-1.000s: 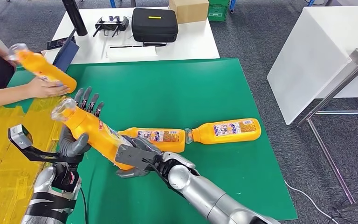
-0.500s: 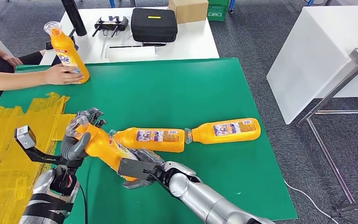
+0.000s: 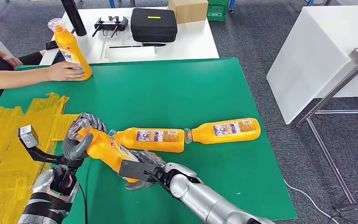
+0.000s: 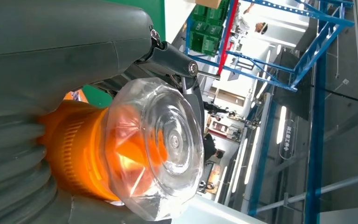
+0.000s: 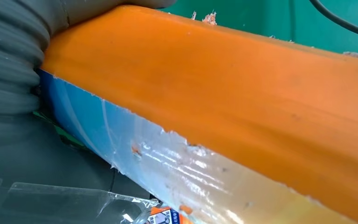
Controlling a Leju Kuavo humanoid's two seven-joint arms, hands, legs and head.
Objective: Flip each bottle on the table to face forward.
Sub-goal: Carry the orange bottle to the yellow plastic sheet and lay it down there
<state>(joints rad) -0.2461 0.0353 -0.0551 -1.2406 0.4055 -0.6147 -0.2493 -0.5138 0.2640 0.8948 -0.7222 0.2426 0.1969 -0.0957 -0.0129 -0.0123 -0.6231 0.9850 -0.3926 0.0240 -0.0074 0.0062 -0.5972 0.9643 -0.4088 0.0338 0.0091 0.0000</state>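
Orange bottle (image 3: 103,148) tilted above the green worktop (image 3: 177,93); left hand (image 3: 80,137) fingers clamped round its neck; right hand (image 3: 142,169) fingers clamped on its base.

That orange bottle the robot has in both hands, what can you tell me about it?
The held bottle is orange plastic with a clear faceted cap over a ribbed orange neck and a glossy blue and white label. It is tilted, cap end up and toward the robot's left, base lower by the green mat. The left hand grips its neck; the right hand holds its lower body. Its side lies close to another bottle lying flat.
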